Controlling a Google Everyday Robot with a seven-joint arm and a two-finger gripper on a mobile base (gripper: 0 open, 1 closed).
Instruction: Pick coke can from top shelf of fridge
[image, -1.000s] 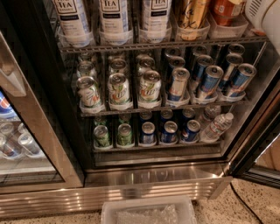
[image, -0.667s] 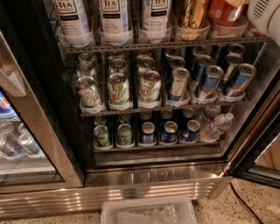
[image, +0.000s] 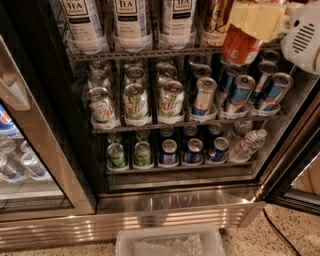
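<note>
At far left, a neighbouring glass-door unit (image: 30, 165) with a steel frame, cans dim behind its pane. Next to it, the fridge (image: 175, 205), door swung open, black inside, ribbed steel base along the bottom. Across its upper part, the top shelf (image: 145, 53), a grey wire rack: three tea bottles (image: 131, 20) upright from the left edge toward the middle, then a gold-tan can (image: 215, 22) just beside them. Near the right edge of that rack, the coke can (image: 241, 46), red, tilted, lower end overlapping the rack's front wire, upper end hidden. Over that upper end, the gripper (image: 256, 21), pale yellow pads closed around the can, with the white arm housing (image: 304, 37) at the top right corner. Below, green-silver cans (image: 136, 102) on the left of the next rack and blue cans (image: 240, 92) on the right. Lower still, smaller cans and a water bottle (image: 247, 145) lying toward the right edge. At the bottom edge, a clear plastic bin (image: 170, 242) on speckled floor
</note>
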